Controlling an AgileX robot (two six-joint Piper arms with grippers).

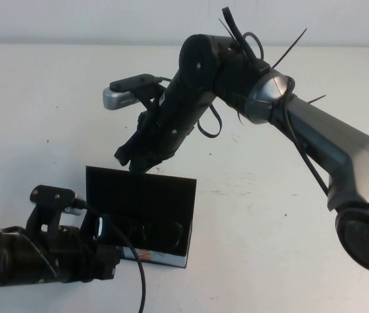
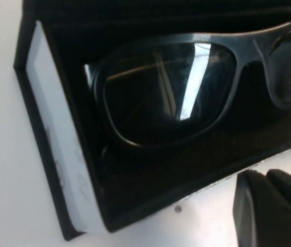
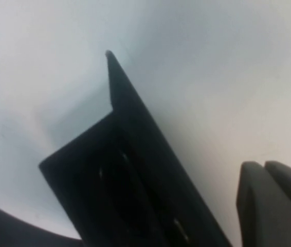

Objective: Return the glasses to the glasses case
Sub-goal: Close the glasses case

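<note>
The glasses (image 2: 176, 98) already lie inside the open glasses case (image 1: 171, 251). The right gripper (image 1: 132, 160), jaws clenched empty, hovers behind the upright lid (image 1: 139, 189), likely to push it shut. The left gripper (image 1: 96, 257) sits beside the case's front, perhaps bracing it; its jaws appear closed.

Right arm (image 1: 341, 147): grey tapered link, silver collar, black rounded joint housings, black cables and cable-tie tails; a silver-grey camera (image 1: 124, 96) sits on its black wrist; left arm (image 1: 34, 251): black, screwed bracket, black cable

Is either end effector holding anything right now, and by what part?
Neither holds anything. The glasses lie in the glasses case; the shut right end effector sits behind its lid, the left end effector beside it.
</note>
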